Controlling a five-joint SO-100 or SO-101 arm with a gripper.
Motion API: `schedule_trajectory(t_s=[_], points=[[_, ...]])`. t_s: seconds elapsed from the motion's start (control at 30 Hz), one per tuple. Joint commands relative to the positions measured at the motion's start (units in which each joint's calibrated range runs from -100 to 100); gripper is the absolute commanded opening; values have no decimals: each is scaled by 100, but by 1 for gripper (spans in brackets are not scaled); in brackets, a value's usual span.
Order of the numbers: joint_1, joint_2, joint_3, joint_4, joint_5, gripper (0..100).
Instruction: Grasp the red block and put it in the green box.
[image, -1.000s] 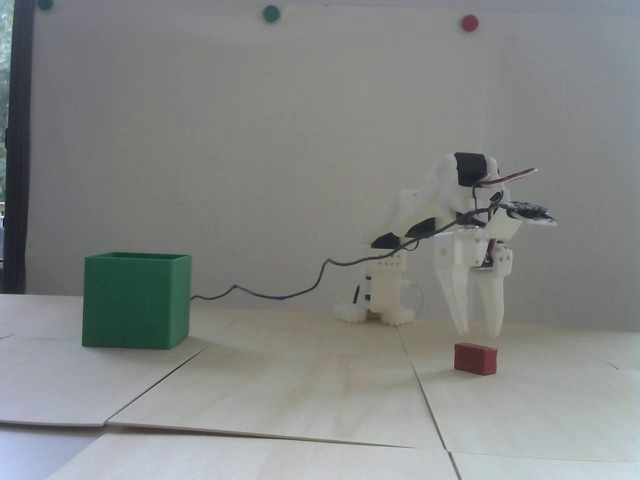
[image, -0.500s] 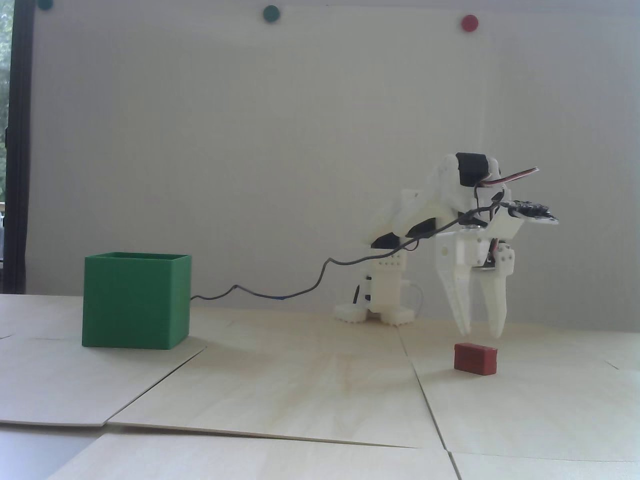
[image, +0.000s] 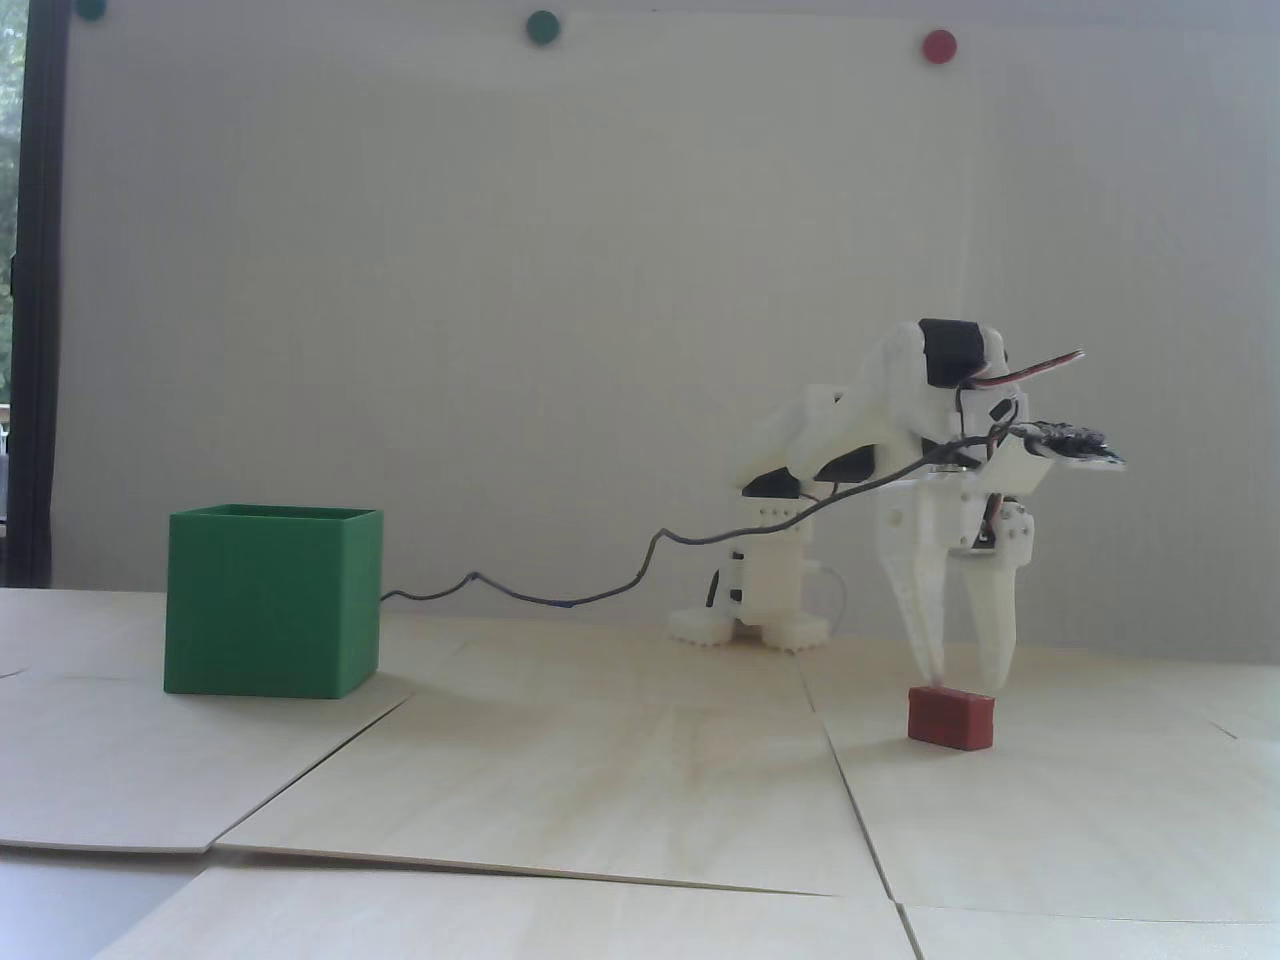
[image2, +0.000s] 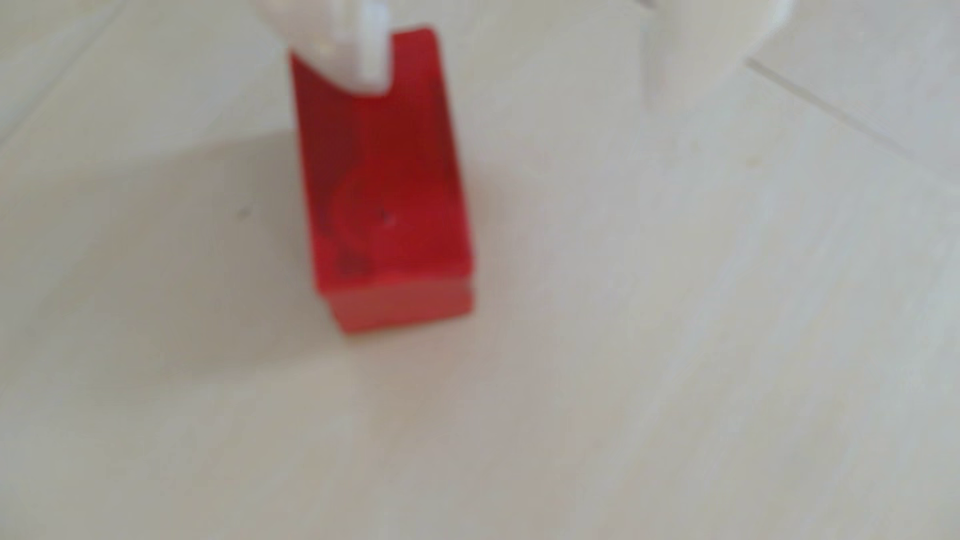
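Right now your red block (image: 951, 718) lies flat on the pale wooden table (image: 600, 780), at the right of the fixed view and well apart from the green box (image: 272, 602) on the left. Its long axis runs left to right in the fixed view; in the wrist view the red block (image2: 387, 197) runs up and down the frame, nearly straight. Your gripper (image: 965, 680) hangs directly above it, fingers spread moderately and holding nothing. One fingertip (image2: 358, 62) overlaps the block's far end in the wrist view, while the other sits off to the right, clear of it. So you look offset: the block lies under one finger, not centred between them. Judge the shift sideways before closing.
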Motion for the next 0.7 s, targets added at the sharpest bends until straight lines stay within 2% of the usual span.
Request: schedule_trajectory(t_s=[0.0,0.3,0.67], points=[[-84,-99,-424,29,-25,17],[-68,-146,-424,-14,-25,18],[117,-1125,-415,214,-20,18]])
